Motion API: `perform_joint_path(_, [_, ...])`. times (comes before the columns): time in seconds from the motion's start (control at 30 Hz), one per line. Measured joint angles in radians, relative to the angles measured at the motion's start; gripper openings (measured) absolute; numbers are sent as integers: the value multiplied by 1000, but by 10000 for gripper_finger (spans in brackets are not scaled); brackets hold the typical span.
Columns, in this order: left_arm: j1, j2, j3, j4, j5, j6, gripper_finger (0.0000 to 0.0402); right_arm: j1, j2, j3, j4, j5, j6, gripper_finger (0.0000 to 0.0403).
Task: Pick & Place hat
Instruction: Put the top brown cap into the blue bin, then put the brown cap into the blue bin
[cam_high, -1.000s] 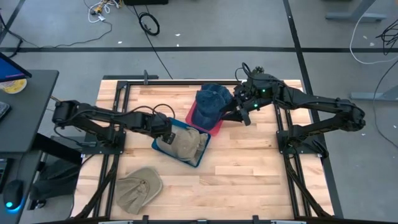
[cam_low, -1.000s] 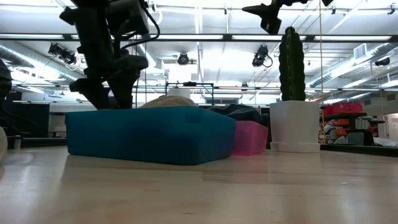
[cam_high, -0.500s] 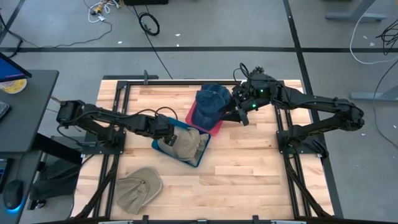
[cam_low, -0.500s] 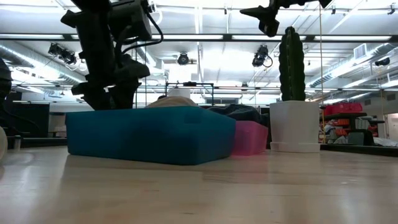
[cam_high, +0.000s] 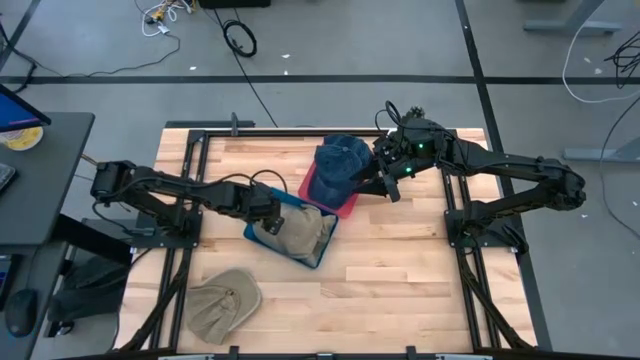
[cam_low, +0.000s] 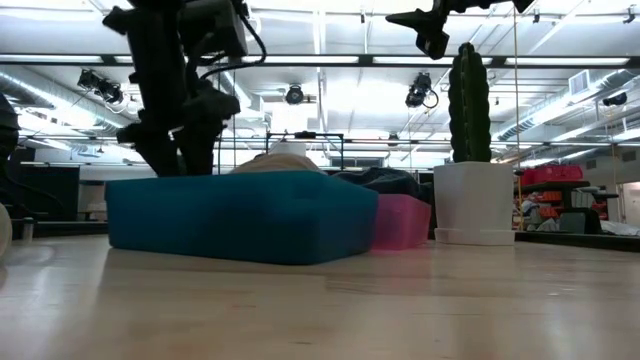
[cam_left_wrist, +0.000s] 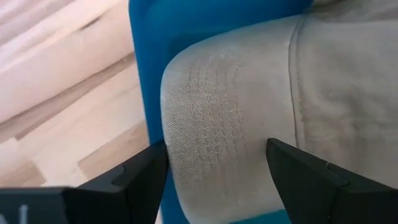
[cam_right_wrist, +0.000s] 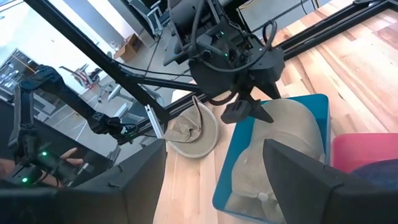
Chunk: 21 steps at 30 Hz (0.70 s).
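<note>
While the pale wooden bench (cam_high: 390, 255) sits on a grey concrete floor (cam_high: 330, 40) with cables, the room behind shows ceiling lights and a cactus in a white pot (cam_low: 474, 150). I count three hats and two bins. One tan hat (cam_high: 295, 232) lies in the blue bin (cam_high: 318, 252) at frame centre, its brim toward the left, long axis roughly left to right. A second tan hat (cam_high: 222, 303) lies lower left on the wood. A dark blue hat (cam_high: 340, 165) fills the pink bin (cam_high: 345, 207). The left fingers (cam_left_wrist: 211, 171) stand spread either side of the tan brim. The right fingers (cam_high: 385, 183), released, hover beside the pink bin.
</note>
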Motion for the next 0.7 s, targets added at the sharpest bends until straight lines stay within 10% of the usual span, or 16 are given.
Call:
perform_joint_path(0.47, [1, 0, 169, -228, -8, 29, 271, 0, 0, 0, -1, -1, 0, 269])
perform_joint_path(0.7, [2, -1, 340, -335, 231, 65, 259, 0, 0, 0, -2, -11, 0, 269])
